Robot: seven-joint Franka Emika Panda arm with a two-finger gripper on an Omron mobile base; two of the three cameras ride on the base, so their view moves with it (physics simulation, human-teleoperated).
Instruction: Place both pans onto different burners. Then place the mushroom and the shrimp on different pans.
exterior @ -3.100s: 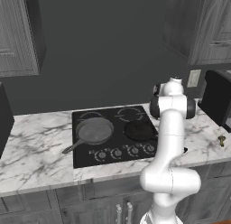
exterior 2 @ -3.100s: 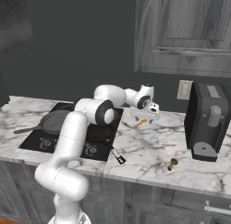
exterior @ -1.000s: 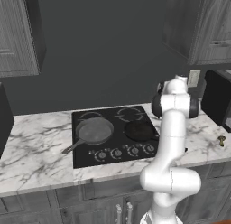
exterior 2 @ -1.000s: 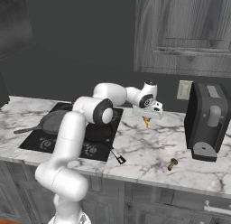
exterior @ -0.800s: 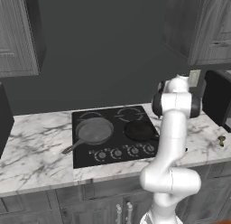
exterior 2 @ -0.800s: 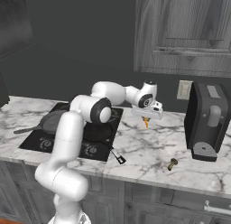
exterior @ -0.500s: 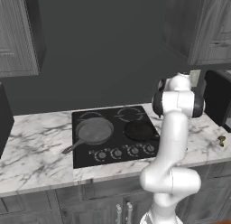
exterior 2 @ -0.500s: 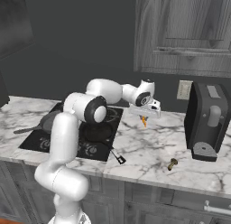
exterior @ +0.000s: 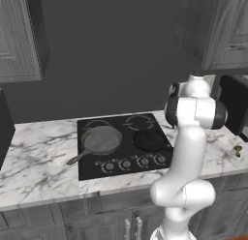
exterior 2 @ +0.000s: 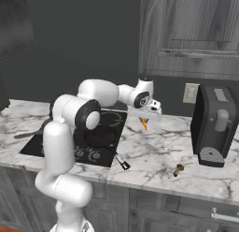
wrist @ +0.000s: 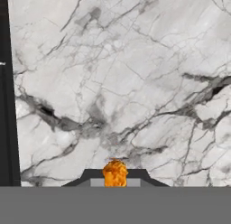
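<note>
My gripper (exterior 2: 144, 119) hangs above the marble counter just right of the cooktop, shut on the orange shrimp (exterior 2: 144, 124). In the hand view the shrimp (wrist: 115, 172) sits pinched between the fingertips, with marble below. The grey skillet (exterior: 101, 139) rests on the front-left burner and the black pan (exterior: 149, 141) on the front-right one. Both rear burners (exterior: 138, 122) are bare. From the right, the black pan (exterior 2: 100, 137) lies left of and below the gripper, its thin handle pointing toward the counter's front. The mushroom (exterior 2: 178, 169) lies on the counter further right.
A black coffee machine (exterior 2: 214, 126) stands at the right end of the counter, against the wall. Dark cabinets (exterior 2: 191, 34) hang above. The cooktop's edge (wrist: 5, 105) runs down the left of the hand view. Knobs (exterior: 126, 163) line the cooktop's front.
The arm's elbow has drawn back toward the robot's base. The gripper, still holding the shrimp, has shifted slightly left above the counter. Pans and mushroom have not moved.
</note>
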